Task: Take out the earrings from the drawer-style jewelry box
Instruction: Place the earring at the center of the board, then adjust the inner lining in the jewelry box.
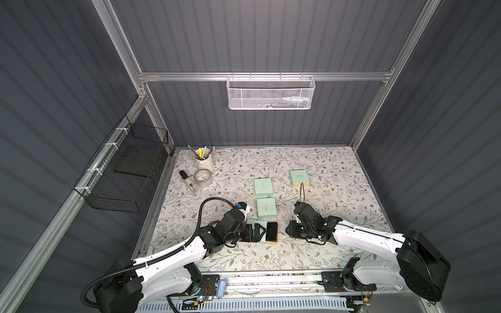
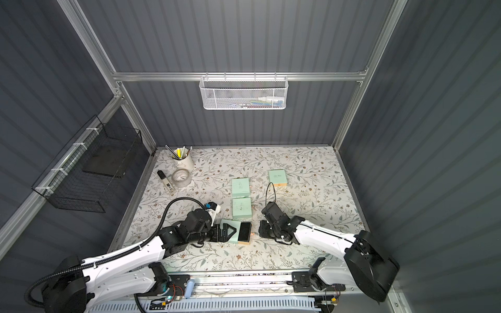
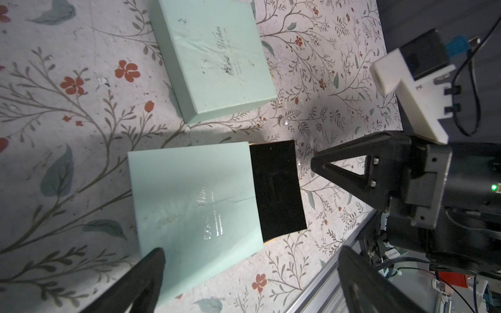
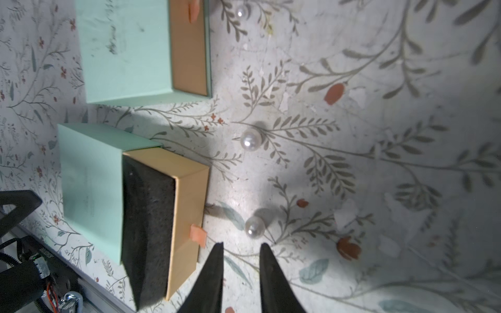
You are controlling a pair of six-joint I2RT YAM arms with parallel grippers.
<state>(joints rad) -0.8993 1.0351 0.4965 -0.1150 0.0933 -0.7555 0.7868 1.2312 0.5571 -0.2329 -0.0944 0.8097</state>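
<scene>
The fingers (image 4: 214, 271) of your right gripper (image 4: 242, 245) stand a little apart, a narrow gap between the tips and nothing in it. The earrings (image 4: 254, 227) are out of the drawer and lie bare on the floral tablecloth (image 4: 379, 94). The nearer stud sits just ahead of the tips, roughly in line with the gap, touching neither finger. The farther stud (image 4: 250, 139) is well beyond it, past the drawer's far corner. A third pearl (image 4: 240, 12) lies farther on, beside the next mint box (image 4: 124, 51).

Close beside the nearer stud is the orange pull tab (image 4: 198, 235) of the tan drawer (image 4: 187, 206). The drawer stands pulled out of its mint sleeve (image 4: 89, 189), and its black foam (image 4: 146, 216) shows no stud on it.

Your left gripper (image 3: 252, 250) is spread wide. One finger (image 3: 146, 276) hangs over the sleeve's corner and its mate is out past the table edge; you cannot tell from here whether either touches the box. It holds nothing.
</scene>
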